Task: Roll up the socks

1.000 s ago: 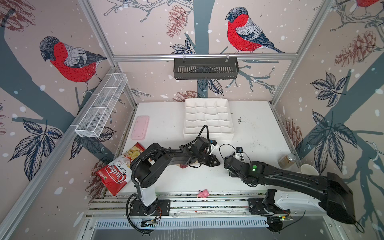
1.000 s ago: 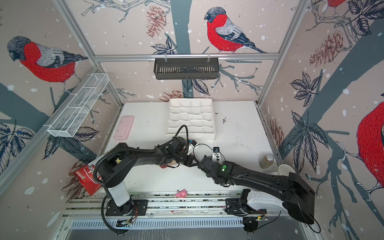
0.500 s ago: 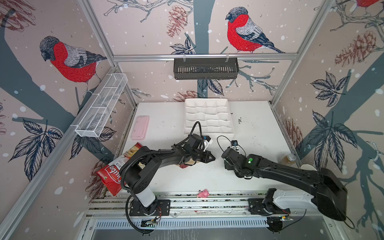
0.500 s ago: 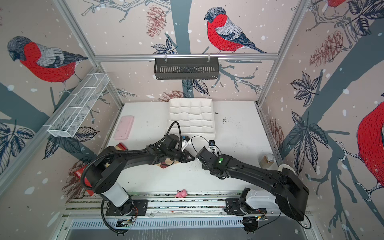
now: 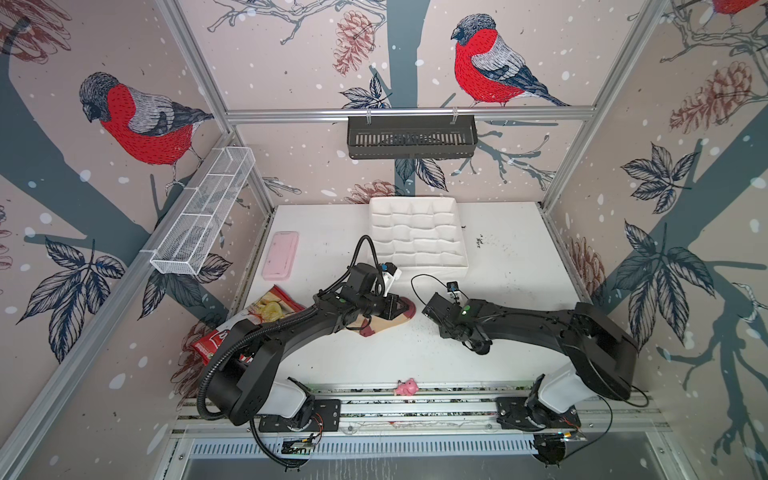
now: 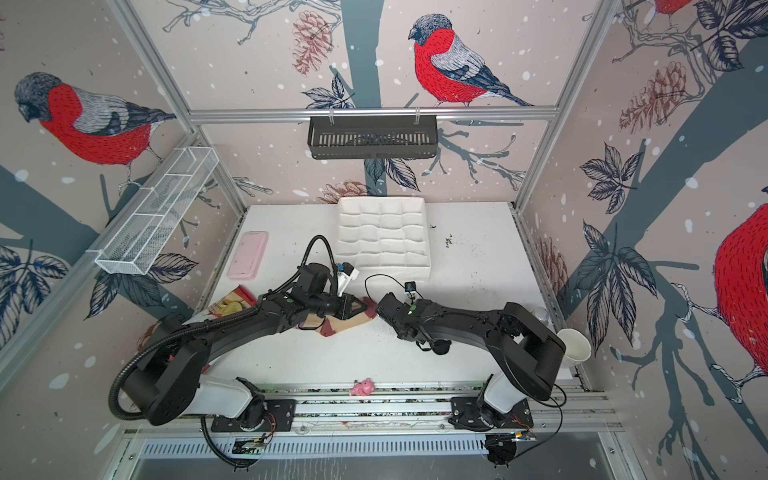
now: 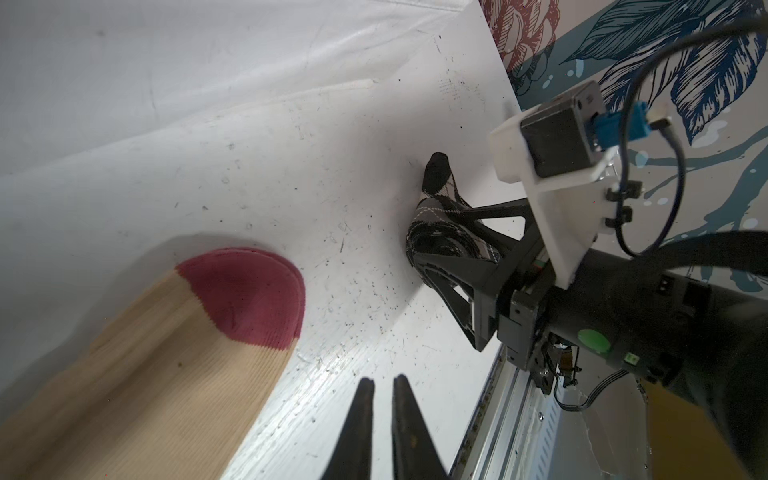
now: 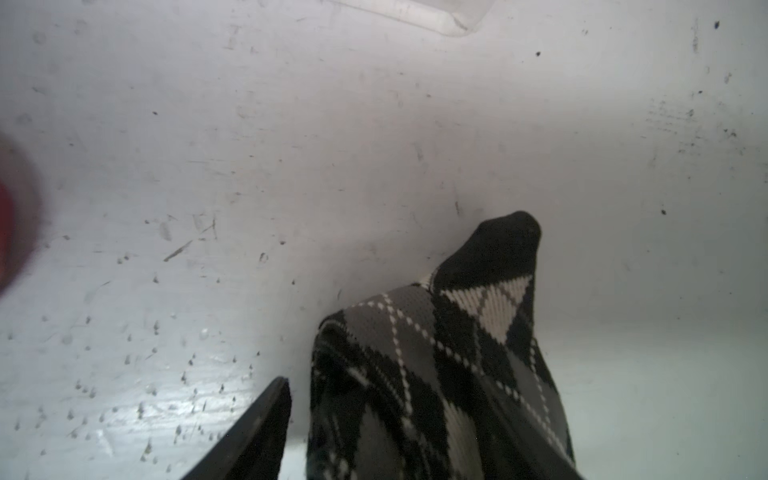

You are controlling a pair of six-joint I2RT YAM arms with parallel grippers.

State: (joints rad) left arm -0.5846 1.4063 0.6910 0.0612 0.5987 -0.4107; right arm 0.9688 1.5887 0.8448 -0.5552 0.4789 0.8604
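Tan sock is being seen lying flat on the tabletop, mid-front, w/ its maroon toe pointing twd the R arm and its far end being hidden under the L arm. L end effector is being held low over bare tabletop just beside that toe, fingers pressed nearly together, nothing between them. Argyle sock is lying bunched up on the tabletop between the R fingers, near the tan toe but apart from it, black toe poking out past the fingertips. R jaws are being held spread wide around the bundle. Fabric is lying against one finger, and a thin gap is showing beside the other finger, so a firm clamp can't be told. Chips bag is being seen at the tabletop's left edge, partly behind the L arm.
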